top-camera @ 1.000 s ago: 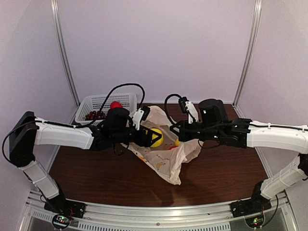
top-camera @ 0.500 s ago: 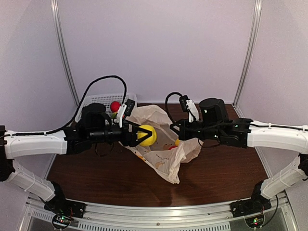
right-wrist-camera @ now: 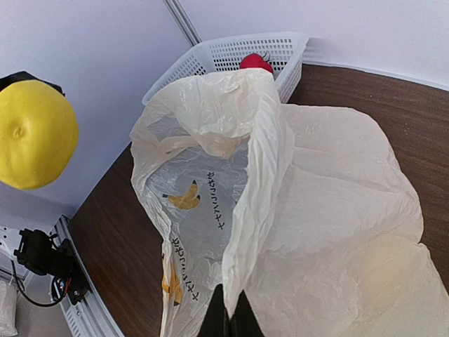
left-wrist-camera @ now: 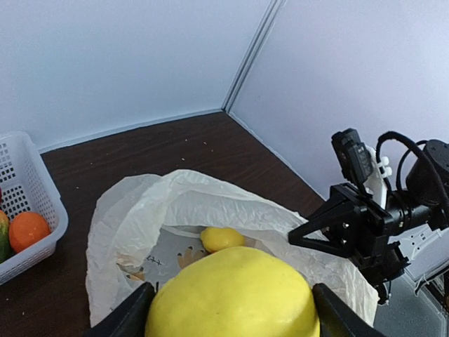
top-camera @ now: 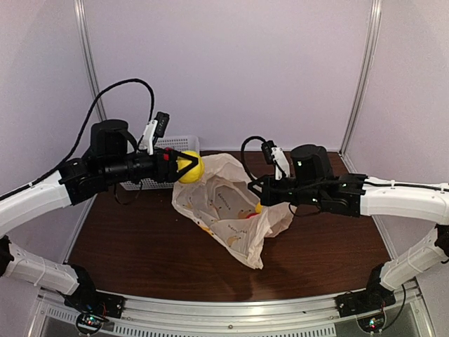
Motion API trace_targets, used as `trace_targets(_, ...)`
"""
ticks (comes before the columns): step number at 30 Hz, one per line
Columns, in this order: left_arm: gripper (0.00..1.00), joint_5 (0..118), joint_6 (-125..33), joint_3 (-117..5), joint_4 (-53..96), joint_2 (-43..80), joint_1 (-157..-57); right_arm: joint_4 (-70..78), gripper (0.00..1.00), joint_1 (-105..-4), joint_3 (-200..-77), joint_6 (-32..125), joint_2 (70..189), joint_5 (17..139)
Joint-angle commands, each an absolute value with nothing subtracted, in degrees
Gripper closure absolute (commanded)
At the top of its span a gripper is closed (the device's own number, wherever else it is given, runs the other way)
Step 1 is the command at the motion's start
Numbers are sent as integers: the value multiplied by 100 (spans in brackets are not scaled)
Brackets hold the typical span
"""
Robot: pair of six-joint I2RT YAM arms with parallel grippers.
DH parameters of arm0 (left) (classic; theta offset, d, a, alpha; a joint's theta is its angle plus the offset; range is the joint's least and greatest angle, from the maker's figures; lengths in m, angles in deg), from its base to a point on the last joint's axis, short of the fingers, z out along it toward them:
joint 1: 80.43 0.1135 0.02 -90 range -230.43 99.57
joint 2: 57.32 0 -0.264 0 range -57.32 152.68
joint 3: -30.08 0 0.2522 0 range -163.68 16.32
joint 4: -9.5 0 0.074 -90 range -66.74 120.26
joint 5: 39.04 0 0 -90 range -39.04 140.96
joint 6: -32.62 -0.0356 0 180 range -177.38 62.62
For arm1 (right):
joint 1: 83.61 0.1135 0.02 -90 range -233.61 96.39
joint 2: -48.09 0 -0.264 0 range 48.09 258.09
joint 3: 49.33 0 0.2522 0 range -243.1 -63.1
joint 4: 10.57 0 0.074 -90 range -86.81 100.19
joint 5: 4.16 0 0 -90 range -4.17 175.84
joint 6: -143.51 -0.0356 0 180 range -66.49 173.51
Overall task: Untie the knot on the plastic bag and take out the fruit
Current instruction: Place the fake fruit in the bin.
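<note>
Bright, even light; faint shadows; slight bowing at overhead view's edges.

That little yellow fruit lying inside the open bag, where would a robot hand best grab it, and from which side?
Probably take the small yellow fruit across its rounded middle, one finger on each side. Come down from the left arm's side, through the open mouth of the plastic bag: the right gripper holds the rim up, so the fruit lies uncovered on the lower film.

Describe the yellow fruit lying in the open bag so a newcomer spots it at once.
Find the cream plastic bag open on the dark table. Inside lies a small yellow fruit; the larger yellow fruit is outside, held aloft in the left gripper.
</note>
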State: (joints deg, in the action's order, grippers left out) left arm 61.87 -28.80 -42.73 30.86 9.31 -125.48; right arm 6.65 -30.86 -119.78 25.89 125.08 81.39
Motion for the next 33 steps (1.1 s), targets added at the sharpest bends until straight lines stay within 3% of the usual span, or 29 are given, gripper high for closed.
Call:
trace_targets(1,39,6178,-3045,-4668,3645,1037,-11959,640,100,-3037,-11874,2564,12339,8253)
trace_targets(16,40,5865,-3257,-4820,2995,2516,-9945,689,100,-2997,-11807,2508,12248,8370)
trace_targets(33,40,4972,-3619,-5075,2370,4220,-9062,612,100,-2903,-11834,2426,12341,8334)
